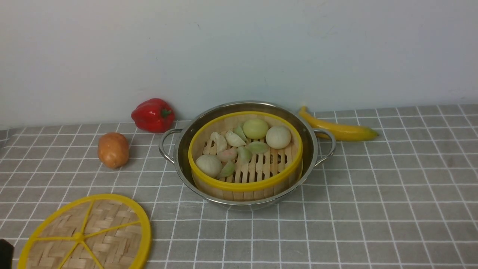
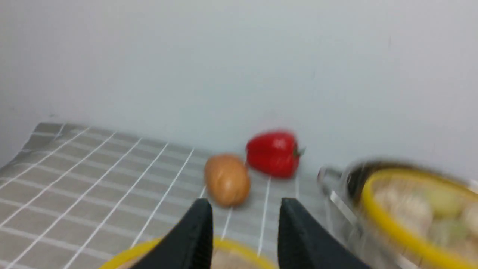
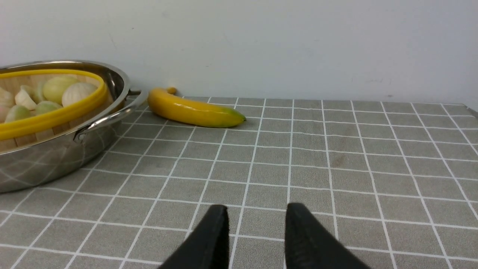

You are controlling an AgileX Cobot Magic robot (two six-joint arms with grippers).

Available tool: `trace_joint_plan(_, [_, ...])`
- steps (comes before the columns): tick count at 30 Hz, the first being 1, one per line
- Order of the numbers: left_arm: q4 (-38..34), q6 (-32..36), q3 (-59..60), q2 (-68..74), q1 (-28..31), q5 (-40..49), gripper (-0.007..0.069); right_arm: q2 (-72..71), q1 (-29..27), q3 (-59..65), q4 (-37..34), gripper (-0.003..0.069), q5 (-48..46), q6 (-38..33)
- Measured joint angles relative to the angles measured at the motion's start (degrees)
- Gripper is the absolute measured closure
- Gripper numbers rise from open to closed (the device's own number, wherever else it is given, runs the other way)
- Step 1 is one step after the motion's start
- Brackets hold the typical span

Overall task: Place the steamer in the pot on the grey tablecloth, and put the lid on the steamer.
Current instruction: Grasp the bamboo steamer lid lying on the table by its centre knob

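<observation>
The steamer (image 1: 245,156), a bamboo basket with a yellow rim, sits inside the shiny steel pot (image 1: 246,153) on the grey tablecloth (image 1: 373,194), and holds buns and dumplings. The lid (image 1: 86,235), a woven disc with yellow spokes, lies flat on the cloth at the front left. In the blurred left wrist view my left gripper (image 2: 244,203) is open high above the table, with nothing between its fingers; the pot (image 2: 336,198) and steamer (image 2: 392,220) show beside it. My right gripper (image 3: 257,209) is open and empty over bare cloth, to the right of the pot (image 3: 56,157).
A red pepper (image 1: 153,115) and a potato (image 1: 113,150) lie left of the pot, near the back wall. A banana (image 1: 338,129) lies behind the pot's right handle. Wrist views show the same pepper (image 2: 273,153), potato (image 2: 227,180) and banana (image 3: 194,110).
</observation>
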State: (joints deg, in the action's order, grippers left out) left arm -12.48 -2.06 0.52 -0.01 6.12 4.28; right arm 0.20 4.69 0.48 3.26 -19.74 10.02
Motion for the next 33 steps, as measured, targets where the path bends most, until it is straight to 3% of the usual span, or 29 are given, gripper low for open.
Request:
trace_joint_plan(5, [-4.1, -2.5, 0.0, 0.0, 0.0, -8.4, 0.0382, 0.0, 0.0, 0.0, 0.0, 0.0419, 0.0, 0.0])
trace_joint_plan(8, [-4.7, -3.5, -0.4, 0.0, 0.0, -8.3, 0.0382, 0.0, 0.0, 0.0, 0.0, 0.0419, 0.0, 0.1])
trace_joint_plan(12, [-4.9, -3.4, -7.5, 0.5, 0.0, 1.2, 0.0382, 0.0, 0.0, 0.0, 0.0, 0.0419, 0.1, 0.1])
trace_joint_plan(13, [-4.4, -2.8, -12.5, 2.8, 0.0, 8.3, 0.0382, 0.0, 0.0, 0.0, 0.0, 0.0419, 0.1, 0.1])
trace_joint_plan(14, [-4.4, -2.7, -13.2, 2.8, 0.0, 8.3, 0.0382, 0.0, 0.0, 0.0, 0.0, 0.0419, 0.1, 0.1])
trace_joint_plan(18, [1.8, 2.1, -28.4, 14.5, 0.0, 33.6, 0.0382, 0.0, 0.0, 0.0, 0.0, 0.0419, 0.1, 0.1])
trace_joint_plan(21, [7.1, 4.1, -35.8, 24.5, 0.0, 48.1, 0.0382, 0.0, 0.0, 0.0, 0.0, 0.0419, 0.1, 0.1])
trace_joint_plan(23, [9.9, 4.4, -38.8, 30.2, 0.0, 53.3, 0.0382, 0.0, 0.0, 0.0, 0.0, 0.0419, 0.1, 0.1])
trace_joint_plan(26, [15.6, 5.5, -42.6, 40.8, 0.0, 56.5, 0.0382, 0.0, 0.0, 0.0, 0.0, 0.0419, 0.1, 0.1])
trace_joint_plan(29, [19.7, 6.4, -44.7, 51.9, 0.0, 53.7, 0.0382, 0.0, 0.0, 0.0, 0.0, 0.0419, 0.1, 0.1])
trace_joint_plan(33, [18.9, 6.7, -46.1, 61.6, 0.0, 49.0, 0.0382, 0.0, 0.0, 0.0, 0.0, 0.0419, 0.1, 0.1])
